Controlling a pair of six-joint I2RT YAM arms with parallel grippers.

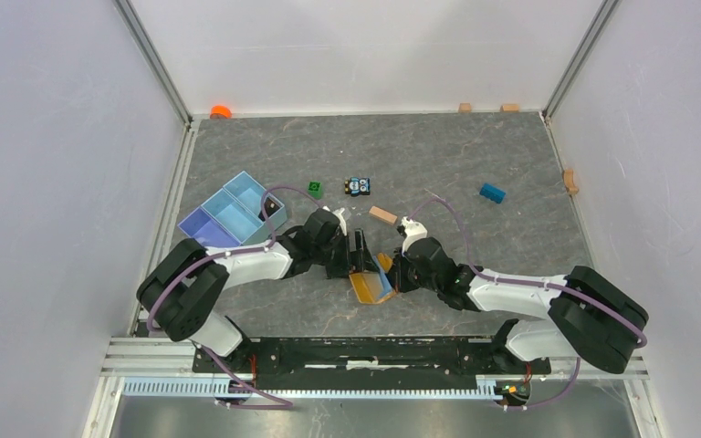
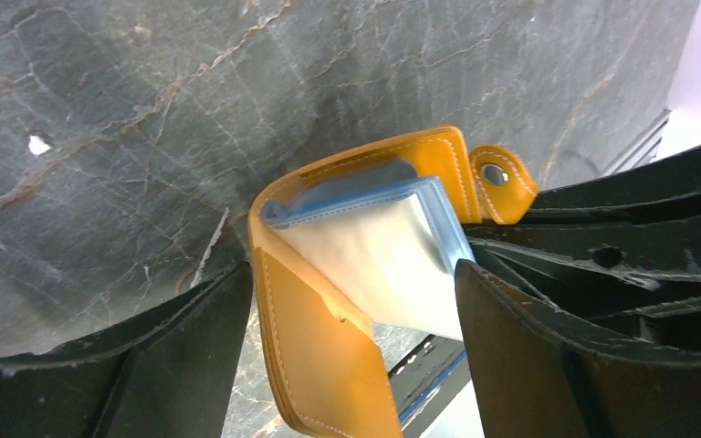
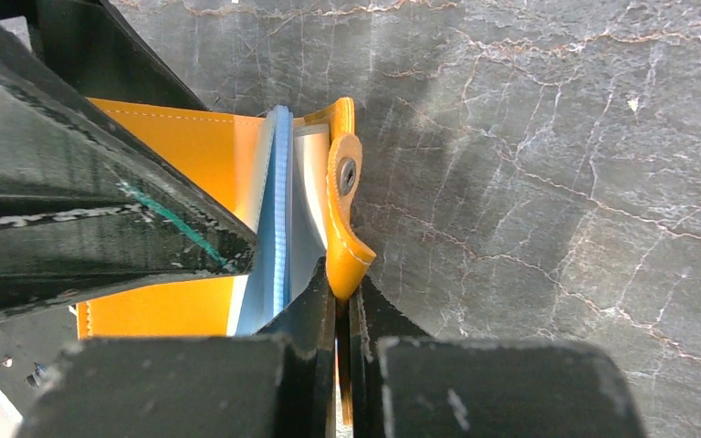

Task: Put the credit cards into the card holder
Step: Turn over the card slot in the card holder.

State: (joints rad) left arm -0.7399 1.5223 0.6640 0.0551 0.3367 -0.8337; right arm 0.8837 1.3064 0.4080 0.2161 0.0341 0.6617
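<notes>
— Two arms: where do they meet?
— Over the near middle of the grey table [image 1: 511,164], tips close together at the card holder [image 1: 371,286].
— How does the left gripper [image 2: 351,274] stand?
— Spread wide, one finger on either side of the half-open orange card holder. Whether they touch it, I cannot tell.
— And the right gripper [image 3: 342,294]?
— Pressed together, pinching the card holder at its snap flap, from the right.
— Any card?
— None that I can make out; the light blue between the covers is the holder's own inner pocket.
— What else?
— A divided tray [image 1: 228,214] at far left, a wooden block [image 1: 383,215] just beyond the grippers, and a blue block [image 1: 492,192] farther right.
</notes>
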